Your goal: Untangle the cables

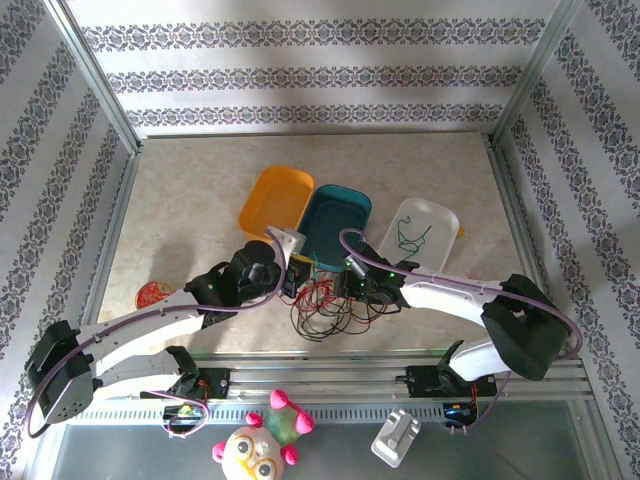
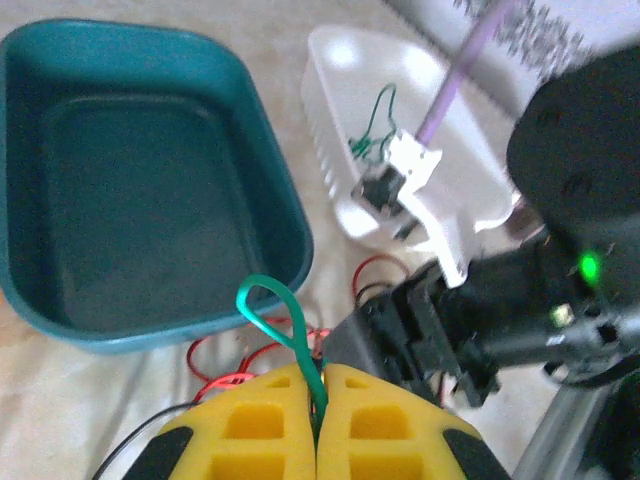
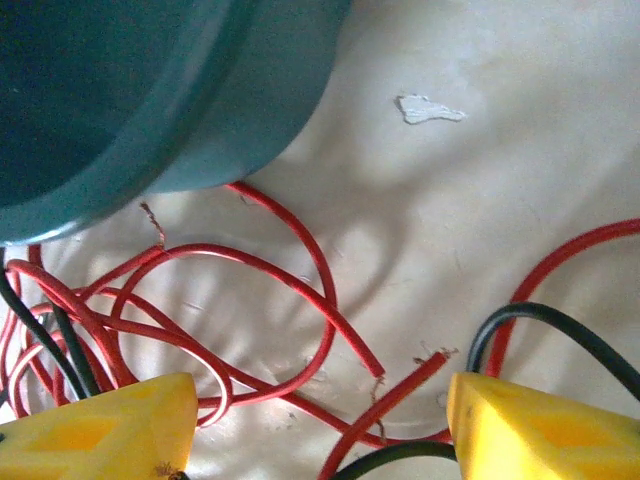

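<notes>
Cables (image 1: 325,305) tangled; left gripper (image 2: 318,400) pinches green cable (image 2: 303,340); right gripper (image 3: 320,400) gapes, seemingly empty.

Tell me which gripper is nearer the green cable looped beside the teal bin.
Left: the left gripper is shut on that green cable; the right gripper is open over red cables.

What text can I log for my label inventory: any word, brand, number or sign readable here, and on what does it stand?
None can be read in any view.
Red disc at the left of the top view: pale marks, too small to read.
Teal tray, orange tray, white tray: no lettering seen.
Wallpaper: ornament, not letters.
</notes>
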### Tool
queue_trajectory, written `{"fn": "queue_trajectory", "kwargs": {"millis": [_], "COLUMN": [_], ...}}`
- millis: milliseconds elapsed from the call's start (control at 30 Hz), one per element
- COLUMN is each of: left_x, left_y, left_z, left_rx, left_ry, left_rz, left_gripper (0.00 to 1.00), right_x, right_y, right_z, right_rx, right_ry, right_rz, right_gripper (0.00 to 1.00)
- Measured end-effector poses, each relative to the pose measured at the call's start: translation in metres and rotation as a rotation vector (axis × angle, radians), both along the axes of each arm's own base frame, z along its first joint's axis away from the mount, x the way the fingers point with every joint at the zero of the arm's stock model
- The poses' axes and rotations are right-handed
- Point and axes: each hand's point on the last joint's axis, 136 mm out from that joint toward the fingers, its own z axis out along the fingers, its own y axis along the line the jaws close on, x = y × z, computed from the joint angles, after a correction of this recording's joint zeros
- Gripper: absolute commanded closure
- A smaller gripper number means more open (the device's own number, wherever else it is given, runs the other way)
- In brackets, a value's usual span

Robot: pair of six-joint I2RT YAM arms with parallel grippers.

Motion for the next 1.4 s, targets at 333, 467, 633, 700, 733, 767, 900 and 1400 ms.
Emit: {"fn": "queue_trajectory", "kwargs": {"millis": [333,467,633,700,733,767,900,1400], "left_x": [0.015,0.018,0.027,0.032,0.034,0.035,0.042,0.052], "left_y": [0.006,0.006,0.011,0.013,0.014,0.014,0.010,0.014], "left_z": [0.011,0.011,0.006,0.004,0.003,0.003,0.001,0.016], "left_rx": [-0.176,-0.173,-0.136,-0.123,-0.118,-0.113,-0.101,-0.093], "left_ry": [0.041,0.034,0.032,0.029,0.027,0.027,0.035,0.034], "left_rz": [0.041,0.050,0.104,0.130,0.141,0.147,0.155,0.187], "left_gripper": [1.00,1.00,1.00,1.00,1.00,1.00,1.00,1.00], "right_x": [-0.002,-0.006,-0.013,-0.019,-0.021,-0.023,-0.028,0.004], "right_y": [-0.002,0.019,0.052,0.067,0.076,0.084,0.117,0.082], "right_z": [0.022,0.044,0.067,0.070,0.072,0.074,0.081,0.052], "right_rx": [0.046,0.102,0.163,0.163,0.164,0.161,0.150,0.038], "right_ry": [-0.119,-0.218,-0.334,-0.357,-0.367,-0.374,-0.401,-0.351], "right_rz": [0.010,0.099,0.254,0.328,0.368,0.402,0.511,0.325], "right_gripper": [0.31,0.29,0.28,0.28,0.29,0.28,0.29,0.28]}}
